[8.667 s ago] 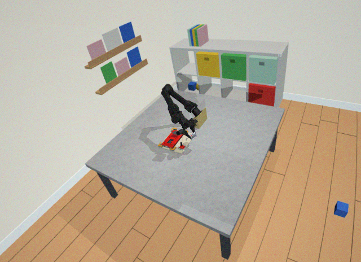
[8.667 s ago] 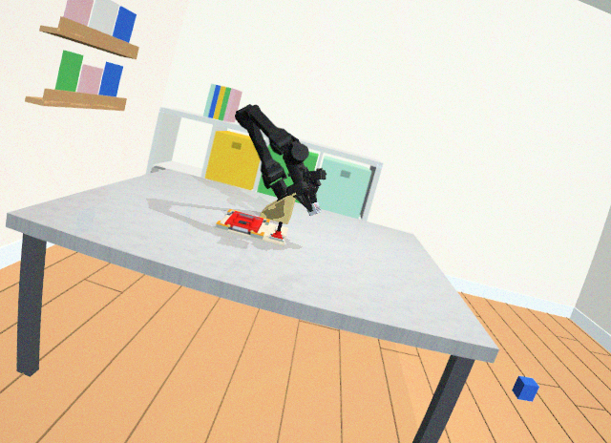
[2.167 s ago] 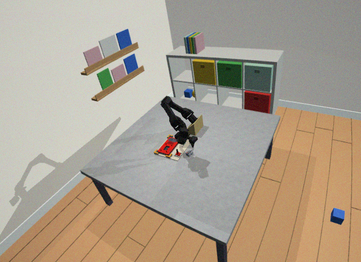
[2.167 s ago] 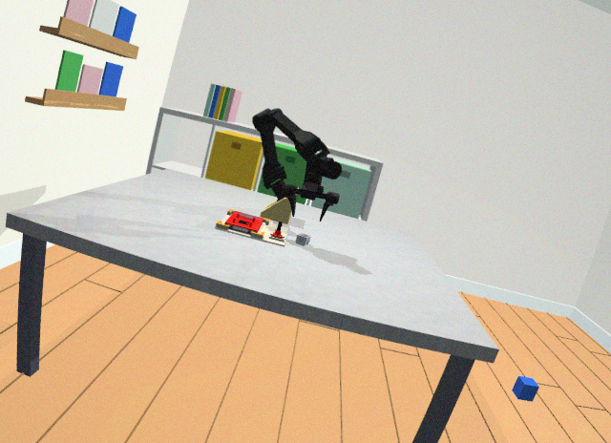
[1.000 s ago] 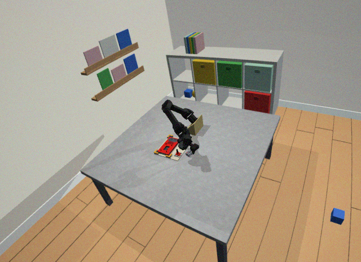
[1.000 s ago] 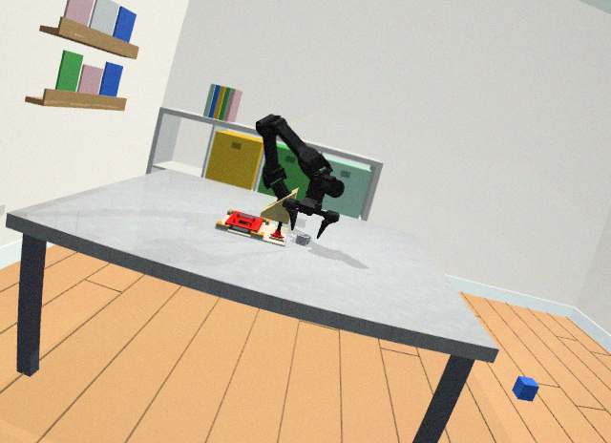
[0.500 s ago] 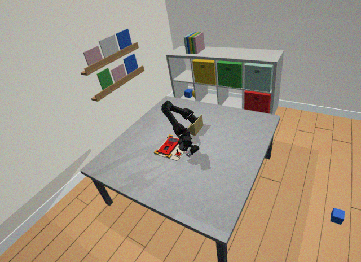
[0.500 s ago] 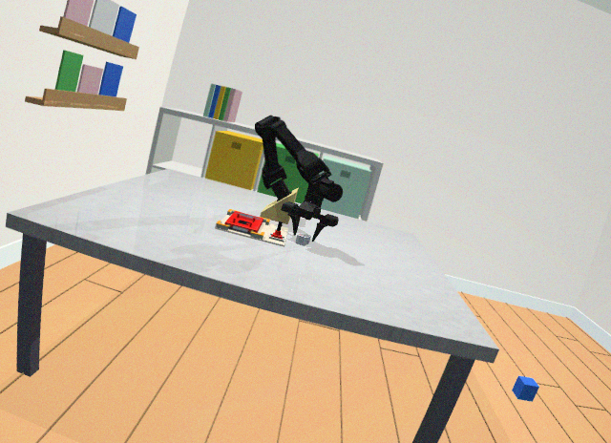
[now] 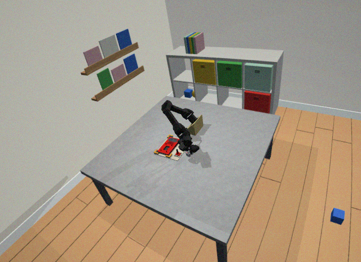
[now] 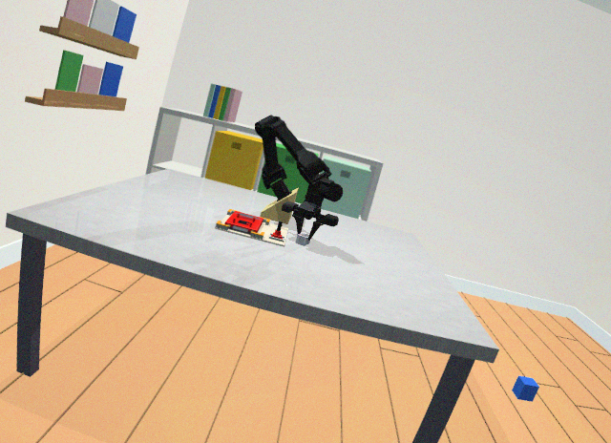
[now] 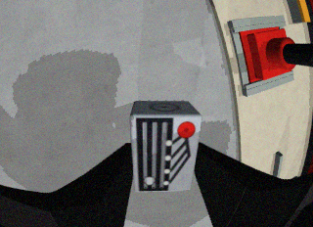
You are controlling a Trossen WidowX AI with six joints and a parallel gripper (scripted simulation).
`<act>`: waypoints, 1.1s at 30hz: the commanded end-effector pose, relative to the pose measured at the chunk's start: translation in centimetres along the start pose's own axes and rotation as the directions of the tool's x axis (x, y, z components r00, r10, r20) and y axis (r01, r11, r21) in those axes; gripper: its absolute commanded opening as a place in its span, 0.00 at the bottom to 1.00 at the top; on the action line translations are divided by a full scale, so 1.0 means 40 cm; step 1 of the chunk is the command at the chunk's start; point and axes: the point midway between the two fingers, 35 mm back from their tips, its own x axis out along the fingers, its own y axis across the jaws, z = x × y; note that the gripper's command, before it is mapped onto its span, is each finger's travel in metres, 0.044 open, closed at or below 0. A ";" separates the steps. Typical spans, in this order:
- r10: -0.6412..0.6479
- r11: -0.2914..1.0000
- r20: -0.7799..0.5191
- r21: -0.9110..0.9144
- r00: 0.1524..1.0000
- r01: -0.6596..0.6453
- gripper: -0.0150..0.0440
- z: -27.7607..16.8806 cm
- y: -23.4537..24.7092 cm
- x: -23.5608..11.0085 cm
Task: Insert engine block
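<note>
The hand (image 11: 164, 168) is closed partway on the engine block (image 11: 164, 144), one black finger (image 11: 98, 195) pressed to each side, the block resting on the grey worktop (image 11: 78, 31). In the wrist view, the cream base plate (image 11: 225, 70) lies just to the right of the hand; the red car body (image 10: 242, 220) sits on that plate, farther from the hand.

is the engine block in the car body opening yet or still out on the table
Still out. The engine block sits on the grey table beside the car body, with the hand shut on its two sides.
</note>
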 end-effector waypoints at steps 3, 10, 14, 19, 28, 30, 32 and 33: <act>0.040 0.999 0.021 0.001 0.999 -0.040 0.25 -0.001 0.017 -0.032; 0.037 0.999 0.017 0.000 0.999 -0.037 0.25 0.004 0.020 -0.070; 0.033 0.999 0.014 -0.001 0.999 -0.033 0.25 0.006 0.022 -0.100; 0.029 1.000 0.010 -0.002 1.000 -0.029 0.25 0.008 0.022 -0.137; 0.019 1.000 0.004 -0.004 1.000 -0.019 0.25 0.009 0.018 -0.206; 0.016 1.000 0.003 -0.004 1.000 -0.016 0.25 0.008 0.016 -0.222; 0.014 1.000 0.002 -0.005 1.000 -0.014 0.25 0.007 0.014 -0.238; 0.012 1.000 0.001 -0.005 1.000 -0.012 0.25 0.007 0.013 -0.245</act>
